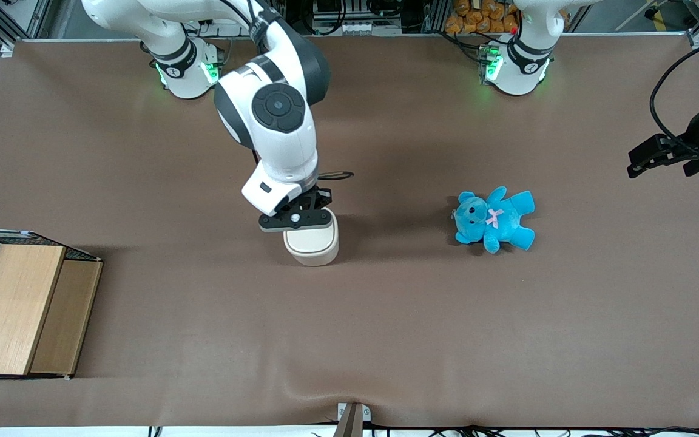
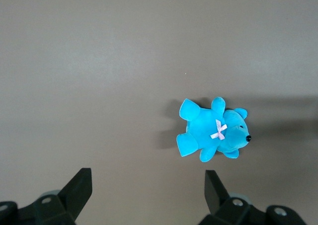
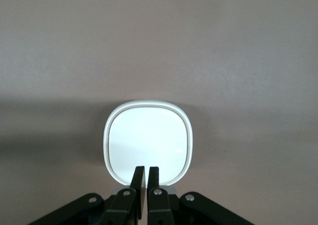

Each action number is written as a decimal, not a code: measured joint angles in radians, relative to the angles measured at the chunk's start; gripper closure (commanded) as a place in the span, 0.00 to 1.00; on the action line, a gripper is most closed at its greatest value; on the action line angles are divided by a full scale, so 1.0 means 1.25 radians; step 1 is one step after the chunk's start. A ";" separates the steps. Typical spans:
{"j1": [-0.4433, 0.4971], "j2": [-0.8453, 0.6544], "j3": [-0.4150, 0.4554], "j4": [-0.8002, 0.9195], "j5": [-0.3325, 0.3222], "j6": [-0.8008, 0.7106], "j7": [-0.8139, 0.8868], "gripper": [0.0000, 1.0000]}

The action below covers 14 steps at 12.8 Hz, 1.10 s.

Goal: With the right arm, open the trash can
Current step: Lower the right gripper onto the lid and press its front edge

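Observation:
The trash can (image 1: 313, 241) is a small cream-white rounded-square bin standing on the brown table (image 1: 386, 315) near the middle, its flip lid (image 3: 147, 144) lying flat and closed. My right arm's gripper (image 1: 301, 217) hovers directly over the edge of the lid that lies farther from the front camera. In the right wrist view the gripper (image 3: 146, 169) is shut, its two black fingers side by side with only a sliver between them and nothing held, their tips over the lid's rim. The can's inside is hidden.
A blue teddy (image 1: 495, 220) lies on the table toward the parked arm's end. A wooden box with wire mesh (image 1: 16, 309) stands at the working arm's end, near the table's front edge. The table's front edge has a clamp (image 1: 352, 419).

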 measured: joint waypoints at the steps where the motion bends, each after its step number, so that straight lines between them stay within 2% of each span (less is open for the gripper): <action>1: 0.000 0.008 -0.001 0.000 -0.002 0.000 0.000 0.91; 8: -0.009 0.038 -0.017 -0.032 -0.034 0.003 -0.025 0.90; 14: -0.025 0.039 -0.018 -0.131 -0.035 0.130 -0.043 0.91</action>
